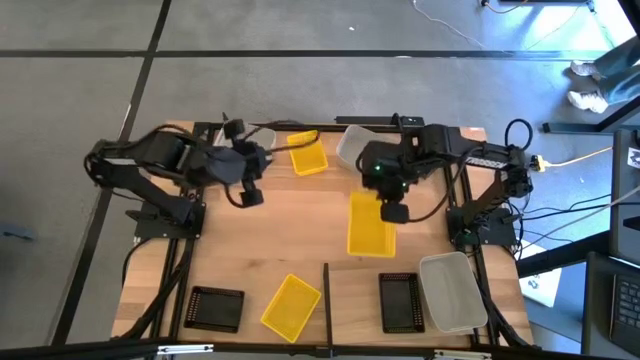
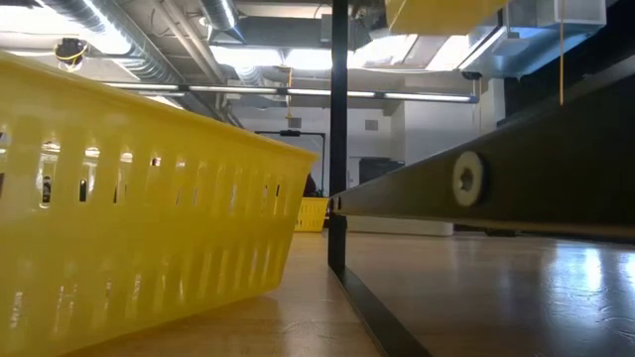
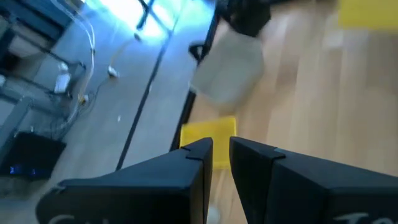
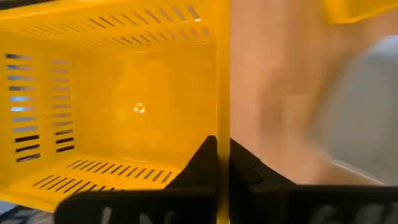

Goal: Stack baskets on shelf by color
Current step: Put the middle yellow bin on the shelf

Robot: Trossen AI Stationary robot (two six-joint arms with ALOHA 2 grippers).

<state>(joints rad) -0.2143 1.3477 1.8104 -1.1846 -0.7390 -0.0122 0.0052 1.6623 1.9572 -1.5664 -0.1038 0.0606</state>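
The right tool [image 1: 397, 212] grips a yellow basket's [image 1: 369, 224] rim mid-worktop; the left tool [image 1: 249, 195] hangs slightly parted, empty.

From table height, the yellow basket [image 2: 139, 198] close to the lens runs off the left and bottom edges, and the dark upright divider [image 2: 337, 139] is cut at the top. Past my left fingers [image 3: 199, 168] another yellow basket [image 3: 208, 138] is half hidden, and the grey-white basket [image 3: 230, 74] beyond is blurred. Past my right fingers [image 4: 205, 168] a pale basket [image 4: 367, 106] is smeared.
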